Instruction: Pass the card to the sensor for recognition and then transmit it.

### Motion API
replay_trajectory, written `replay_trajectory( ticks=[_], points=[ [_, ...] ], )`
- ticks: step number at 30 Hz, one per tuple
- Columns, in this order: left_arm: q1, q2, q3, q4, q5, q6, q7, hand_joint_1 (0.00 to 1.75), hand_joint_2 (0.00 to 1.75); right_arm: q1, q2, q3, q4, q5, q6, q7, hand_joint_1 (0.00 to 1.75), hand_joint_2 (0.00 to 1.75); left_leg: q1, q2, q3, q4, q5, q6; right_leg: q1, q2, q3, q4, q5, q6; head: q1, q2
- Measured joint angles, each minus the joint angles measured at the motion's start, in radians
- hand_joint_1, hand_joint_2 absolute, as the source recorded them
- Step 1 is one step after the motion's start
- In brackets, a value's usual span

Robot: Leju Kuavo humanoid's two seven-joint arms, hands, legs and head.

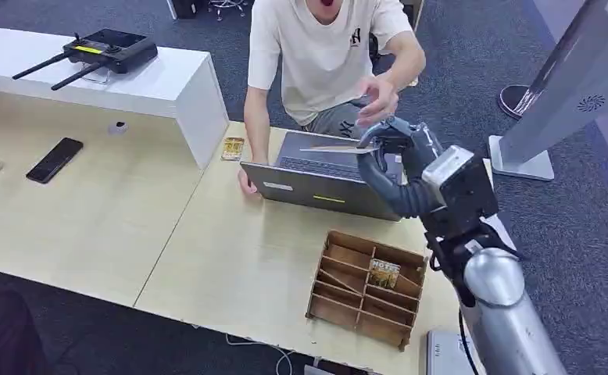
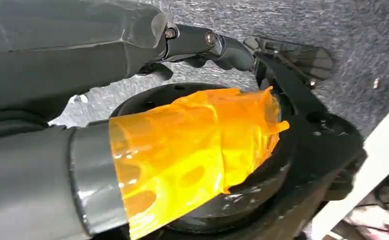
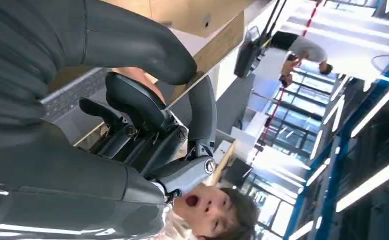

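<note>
My right hand (image 1: 395,144) pinches the card (image 1: 336,149) flat above the laptop (image 1: 316,181), with the person's hand (image 1: 377,99) just beside it. If I let go before they grip, it drops onto the keys. My left hand is lowered and empty.

a light wooden table (image 1: 129,226) carries a grey laptop (image 1: 324,176), a slotted wooden organizer (image 1: 367,289), a black phone (image 1: 54,159) and a small card (image 1: 232,148).
</note>
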Motion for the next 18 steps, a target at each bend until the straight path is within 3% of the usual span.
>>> replay_trajectory(
  ticks=[10,18],
  points=[
    [-0.012,0.011,-0.028,0.0,-0.036,0.017,0.03,0.0,0.0,-0.241,0.126,0.008,0.413,0.13,-0.153,0.049,1.75,1.75,0.0,-0.001,0.0,0.0,0.0,0.0,0.0,0.0,0.0,0.0,0.0,0.0,0.0,0.0],
    [-0.016,0.013,-0.033,0.0,-0.04,0.038,0.045,0.0,0.0,-0.322,0.166,0.013,0.654,0.236,-0.224,0.053,1.75,1.75,0.0,-0.002,0.0,0.0,0.0,0.0,0.0,-0.001,0.0,0.0,0.0,0.0,0.0,0.0]
  ],
)
